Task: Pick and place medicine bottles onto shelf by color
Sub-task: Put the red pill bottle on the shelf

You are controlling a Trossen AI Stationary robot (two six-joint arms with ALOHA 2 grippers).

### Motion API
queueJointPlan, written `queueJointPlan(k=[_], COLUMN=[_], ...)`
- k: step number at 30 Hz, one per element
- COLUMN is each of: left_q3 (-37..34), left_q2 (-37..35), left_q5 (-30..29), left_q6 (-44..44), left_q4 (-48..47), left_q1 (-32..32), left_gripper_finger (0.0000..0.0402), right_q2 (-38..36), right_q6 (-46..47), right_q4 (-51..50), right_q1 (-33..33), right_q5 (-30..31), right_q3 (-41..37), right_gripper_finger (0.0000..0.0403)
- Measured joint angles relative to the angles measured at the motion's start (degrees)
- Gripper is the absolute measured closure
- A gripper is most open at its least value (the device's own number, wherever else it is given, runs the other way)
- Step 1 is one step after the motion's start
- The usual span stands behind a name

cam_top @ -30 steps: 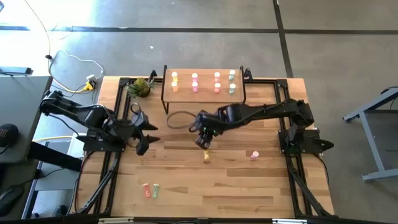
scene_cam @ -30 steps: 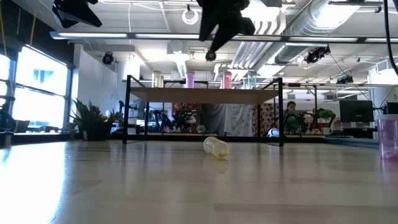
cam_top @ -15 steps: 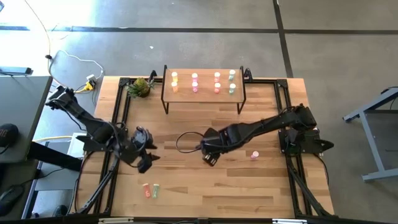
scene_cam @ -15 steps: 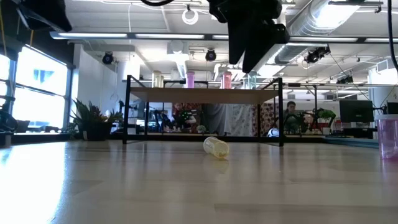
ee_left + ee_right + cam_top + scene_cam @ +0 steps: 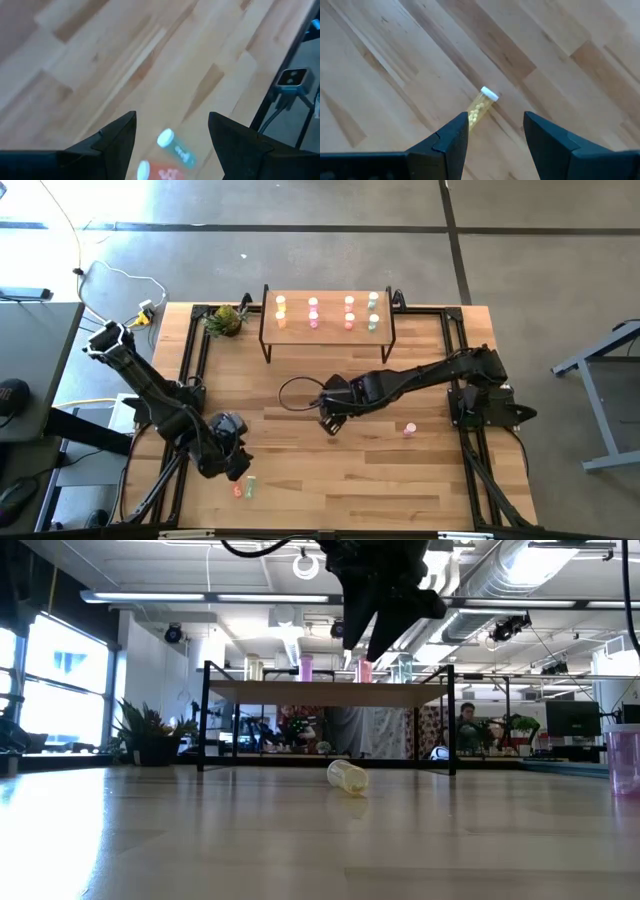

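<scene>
Mid-table, right gripper [image 5: 331, 425] has come down partway over the fallen yellow bottle [image 5: 479, 109], jaws apart, empty; pickup looks next. Left gripper [image 5: 237, 471] moved to 7 o'clock, jaws apart above the green bottle [image 5: 176, 148] and red bottle [image 5: 159, 172]. Shelf [image 5: 327, 332] at 12 holds eight bottles; pink bottle [image 5: 409, 429] at 3.

Grey concrete floor [image 5: 300, 250] surrounds the slatted wooden desk [image 5: 400, 480]. Beyond its far edge, the low view shows bright windows [image 5: 60, 680], ceiling ducts [image 5: 520, 575] and potted plants [image 5: 150, 735].
</scene>
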Motion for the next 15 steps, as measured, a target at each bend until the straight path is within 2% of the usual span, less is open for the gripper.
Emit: queueJointPlan(k=[6,15], left_q3=[0.0,0.0], left_q2=[4.0,9.3], left_q5=[1.1,6.0], left_q6=[-11.8,-26.9], left_q4=[0.0,0.0], left_q1=[-2.6,-6.3], left_gripper_finger=[0.0163,0.0163], right_q2=[0.0,0.0], right_q6=[-6.1,-15.2], right_q4=[-1.1,-1.6], right_q1=[-2.2,-4.1], right_q5=[-2.6,-4.1], right_q3=[0.0,0.0], right_gripper_finger=[0.0221,0.0221])
